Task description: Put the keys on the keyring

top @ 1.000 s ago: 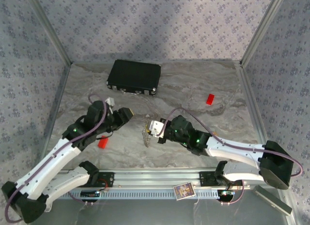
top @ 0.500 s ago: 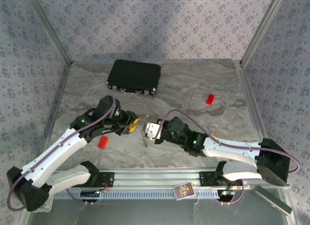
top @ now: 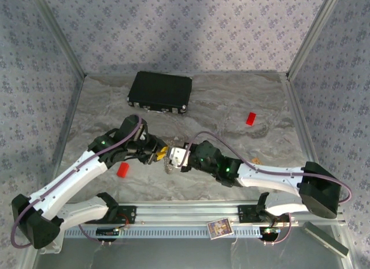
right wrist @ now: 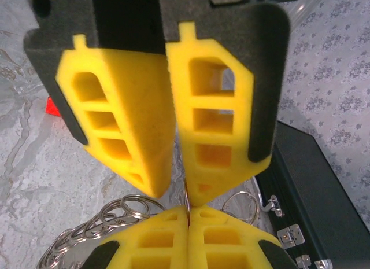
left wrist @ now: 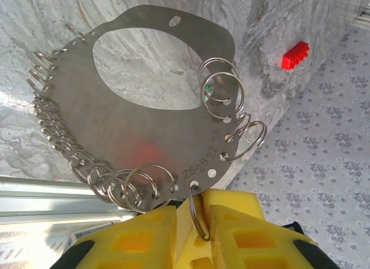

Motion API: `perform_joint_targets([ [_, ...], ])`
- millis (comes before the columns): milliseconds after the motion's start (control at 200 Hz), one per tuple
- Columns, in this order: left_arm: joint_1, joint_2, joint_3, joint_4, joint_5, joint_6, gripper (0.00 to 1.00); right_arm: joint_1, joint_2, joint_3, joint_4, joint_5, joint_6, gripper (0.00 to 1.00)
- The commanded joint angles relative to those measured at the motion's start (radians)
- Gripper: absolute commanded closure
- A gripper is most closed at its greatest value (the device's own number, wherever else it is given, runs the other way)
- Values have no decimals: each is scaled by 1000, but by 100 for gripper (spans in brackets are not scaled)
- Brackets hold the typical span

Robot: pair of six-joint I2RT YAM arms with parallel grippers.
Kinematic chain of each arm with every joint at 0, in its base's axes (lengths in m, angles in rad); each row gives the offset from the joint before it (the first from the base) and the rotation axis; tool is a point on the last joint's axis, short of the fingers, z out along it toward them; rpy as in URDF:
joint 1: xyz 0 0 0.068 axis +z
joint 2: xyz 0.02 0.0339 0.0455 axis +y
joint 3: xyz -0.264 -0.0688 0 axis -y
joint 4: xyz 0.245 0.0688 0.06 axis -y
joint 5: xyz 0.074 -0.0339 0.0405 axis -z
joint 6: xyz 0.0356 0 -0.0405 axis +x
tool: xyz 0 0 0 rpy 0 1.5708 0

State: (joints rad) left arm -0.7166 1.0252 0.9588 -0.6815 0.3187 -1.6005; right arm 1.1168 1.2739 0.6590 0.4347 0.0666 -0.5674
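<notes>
A flat silver plate (left wrist: 127,124) with a big oval hole carries several split keyrings (left wrist: 222,95) round its rim. One keyring (left wrist: 199,217) hangs from a rim hole between my left gripper's (left wrist: 193,214) yellow fingers, which stand a narrow gap apart around it. My right gripper (right wrist: 188,214) faces the left one tip to tip and is shut on a thin strip of metal, apparently that same keyring. In the top view the left gripper (top: 161,154) and the right gripper (top: 173,158) meet at mid-table. A green speck (left wrist: 208,91) shows behind the plate; the keys are otherwise hidden.
A black case (top: 160,92) lies at the back left, with its latches (right wrist: 289,234) in the right wrist view. One red block (top: 250,118) lies at the right and another (top: 122,169) beside the left arm. Metal frame posts and patterned walls enclose the table.
My left gripper swung right to meet the right gripper and narrowed its jaws around a ring. The right gripper shifted slightly left, still shut.
</notes>
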Motion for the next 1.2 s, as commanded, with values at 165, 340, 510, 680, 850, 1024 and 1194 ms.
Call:
perform_joint_targets([
  [165,-7,10,37,-30,13,-68,85,18,10,55,66,13,-23,100],
  [340,-8,13,33,-24,14,-70,94,27,14,54,72,2,-36,100],
  [510,-9,12,14,-3,13,-96,100,28,12,46,85,-14,-34,100],
  [680,-10,13,30,-15,-24,-59,100,13,-18,20,59,-31,-24,66],
  [850,-9,41,108,-94,-90,128,100,-90,-137,-16,-104,-200,64,60],
  [1024,-7,101,273,-160,-98,575,100,-214,-241,-16,-243,-404,131,62],
  [1194,-7,138,361,-214,-47,874,100,-258,-278,26,-347,-502,127,68],
])
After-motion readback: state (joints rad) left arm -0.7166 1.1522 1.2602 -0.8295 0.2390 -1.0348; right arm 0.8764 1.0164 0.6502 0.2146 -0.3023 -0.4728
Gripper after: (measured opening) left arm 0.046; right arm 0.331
